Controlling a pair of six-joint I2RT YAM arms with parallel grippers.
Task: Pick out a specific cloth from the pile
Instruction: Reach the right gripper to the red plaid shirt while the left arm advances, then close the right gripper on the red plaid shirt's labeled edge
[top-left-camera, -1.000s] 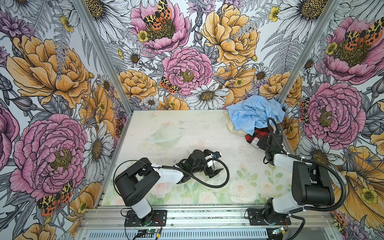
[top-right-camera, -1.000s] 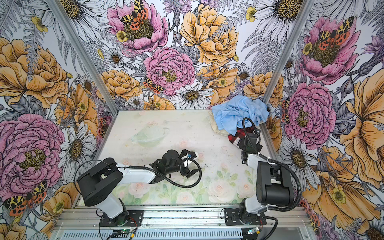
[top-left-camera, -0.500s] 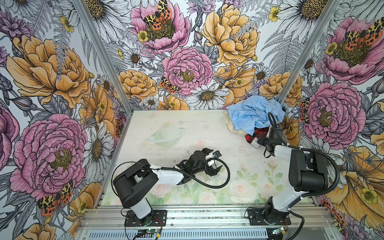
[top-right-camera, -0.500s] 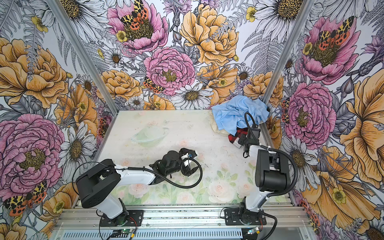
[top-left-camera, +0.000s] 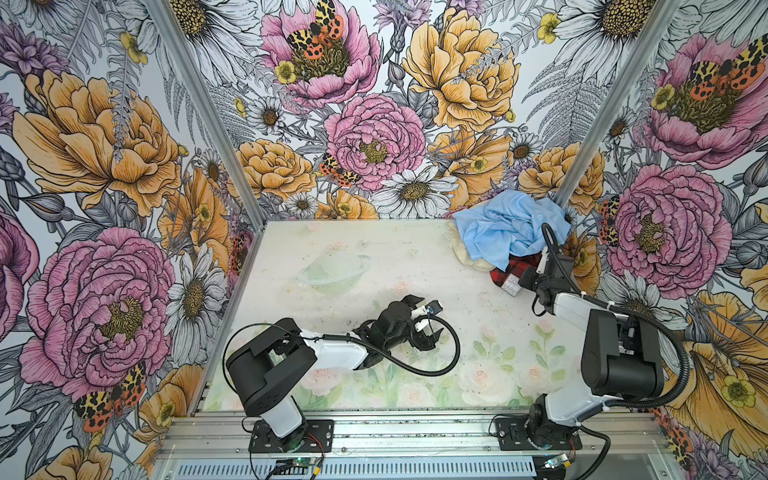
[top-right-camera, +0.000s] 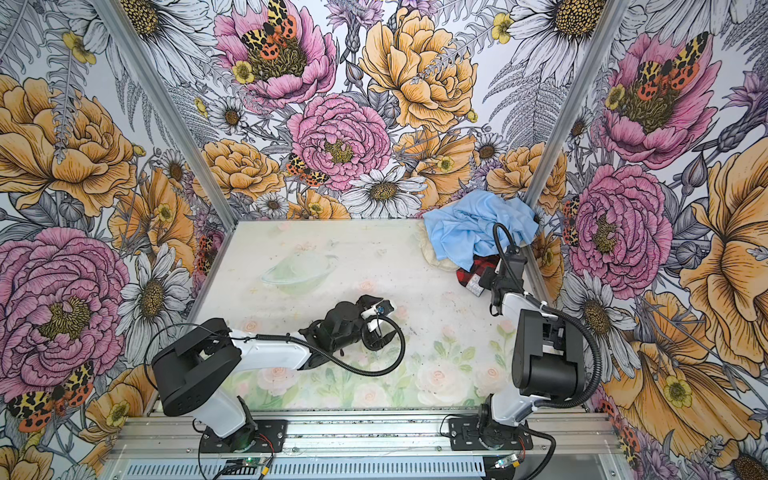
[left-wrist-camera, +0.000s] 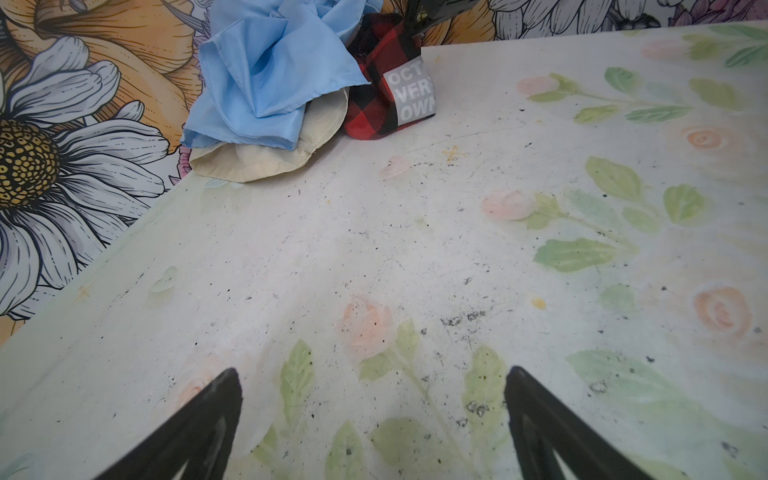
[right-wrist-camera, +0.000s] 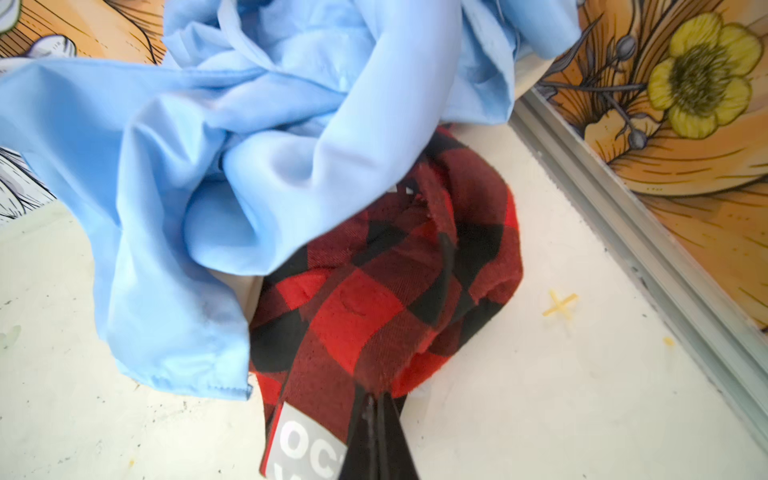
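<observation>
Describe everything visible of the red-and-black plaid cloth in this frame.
The plaid cloth is soft, woven-looking fabric in red-and-black checks, crumpled into a small mound with a frayed edge showing. A grey label with white letters sits at its near end. It lies in the far right corner of the table, partly under the light-blue cloth and beside the cream cloth. The right gripper has its jaws shut on a fold beside the label.

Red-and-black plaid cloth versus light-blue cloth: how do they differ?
The red-and-black plaid cloth is checked and bears a grey label; the light-blue cloth is unpatterned, larger, and drapes over it. The right gripper pinches the plaid, not the blue. Both are crumpled.
</observation>
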